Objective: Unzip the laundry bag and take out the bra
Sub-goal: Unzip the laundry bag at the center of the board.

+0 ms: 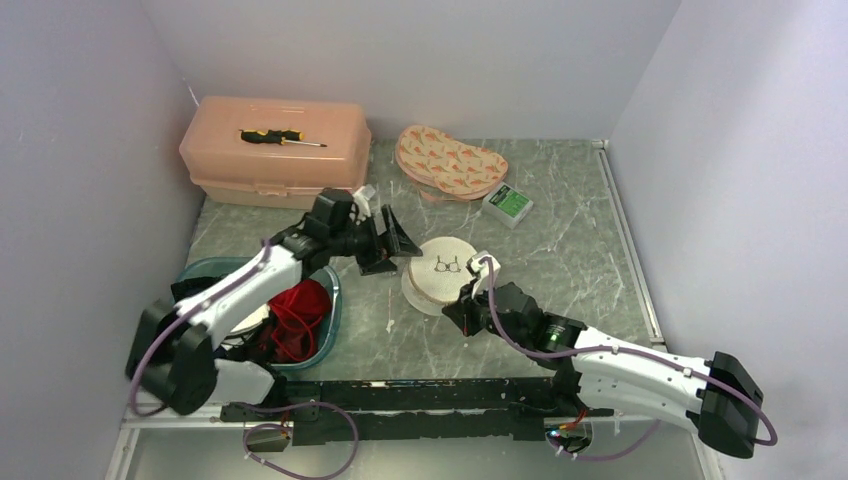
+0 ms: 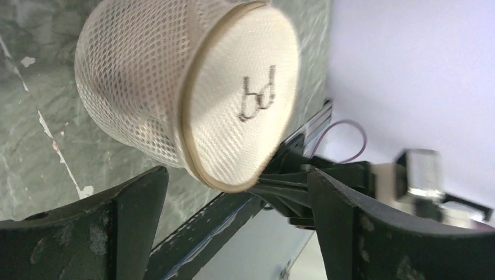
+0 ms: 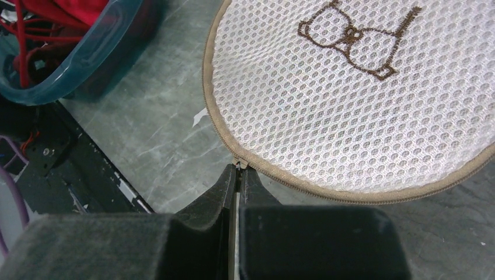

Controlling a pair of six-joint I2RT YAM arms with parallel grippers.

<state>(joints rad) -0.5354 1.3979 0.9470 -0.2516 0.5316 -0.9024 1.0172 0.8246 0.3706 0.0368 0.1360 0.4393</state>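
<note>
The laundry bag is a round white mesh case with tan zipper trim and a brown bra emblem, lying mid-table. In the right wrist view the laundry bag fills the upper right, and my right gripper is shut on the zipper pull at its near rim. My left gripper stands open at the bag's left side. In the left wrist view its jaws are spread wide and empty, with the mesh bag just beyond the fingertips. Some red cloth lies in a teal bin at the left.
A peach toolbox with a screwdriver on its lid stands at the back left. A patterned pouch and a small green box lie at the back. The teal bin sits close to the bag's left.
</note>
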